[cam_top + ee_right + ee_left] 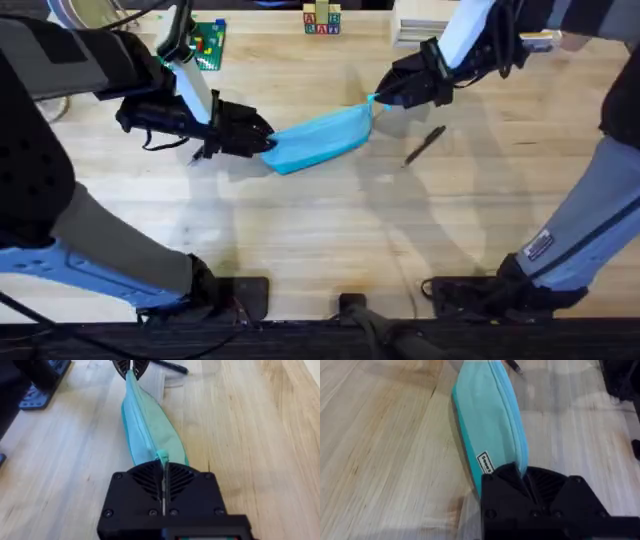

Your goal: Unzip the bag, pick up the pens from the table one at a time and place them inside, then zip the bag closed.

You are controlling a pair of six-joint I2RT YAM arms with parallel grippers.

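- the bag (318,140) i hold is light blue, turning more turquoise along its side, and a small white label with dark print (484,463) sits on that side.
- my left gripper (262,140) and my right gripper (378,98) are both black.
- the pen (424,145) is black.
- the desk (330,230) is pale wood with fine plank grain running in long streaks.
- a green plate with red, yellow and blue bricks (208,42) lies at the far edge of the desk.

Left gripper (262,141) and right gripper (378,98) both clamped tight.
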